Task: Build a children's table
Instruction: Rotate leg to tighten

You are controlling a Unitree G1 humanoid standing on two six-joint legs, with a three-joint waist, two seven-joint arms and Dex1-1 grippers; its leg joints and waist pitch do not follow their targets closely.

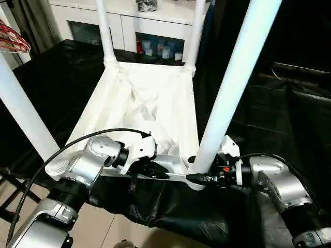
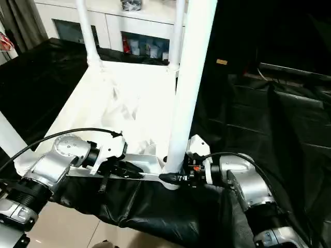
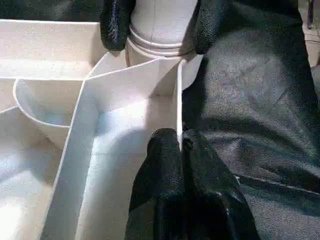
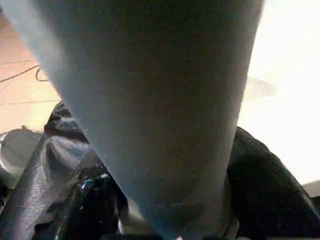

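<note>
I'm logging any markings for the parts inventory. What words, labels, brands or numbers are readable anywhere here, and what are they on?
None can be read.
The white table top and its legs carry no lettering.
A small yellowish tag on the black cover: too small to read.
Bottles behind the cabinet's glass doors: any labels too small and blurred to read.

White cabinet (image 1: 150, 23), black sheet (image 1: 269, 119)

Left end effector (image 3: 180, 150) pinched closed; right end effector (image 1: 199, 178) fingers closed on a table leg, both forearms reaching inward.
</note>
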